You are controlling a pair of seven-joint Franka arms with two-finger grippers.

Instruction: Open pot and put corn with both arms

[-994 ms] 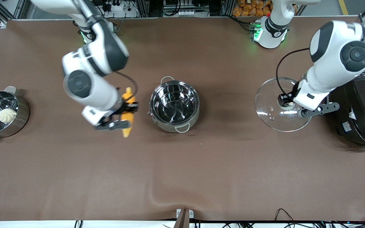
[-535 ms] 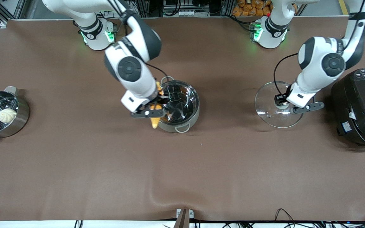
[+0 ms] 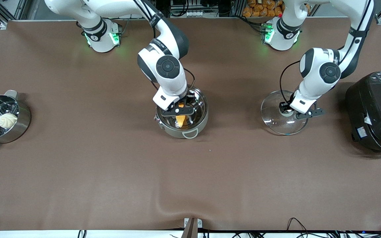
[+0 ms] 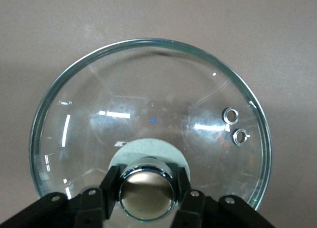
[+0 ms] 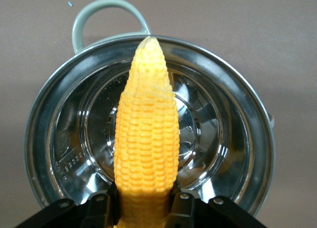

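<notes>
The shiny steel pot (image 3: 200, 123) stands open at the middle of the table. My right gripper (image 3: 178, 111) is shut on the yellow corn (image 3: 181, 119) and holds it over the pot's opening. In the right wrist view the corn (image 5: 147, 129) lies across the pot (image 5: 247, 139), its tip toward a loop handle (image 5: 106, 15). My left gripper (image 3: 289, 109) is shut on the round metal knob (image 4: 147, 195) of the clear glass lid (image 3: 278, 124), low over the table toward the left arm's end. The lid (image 4: 148, 94) fills the left wrist view.
A big black rice cooker (image 3: 375, 112) stands at the left arm's end, beside the lid. A steel steamer pot (image 3: 21, 124) with a white bun (image 3: 7, 120) stands at the right arm's end.
My right gripper has carried the corn sideways from beside the pot to over its opening. My left gripper has lowered the lid and moved it slightly toward the pot.
</notes>
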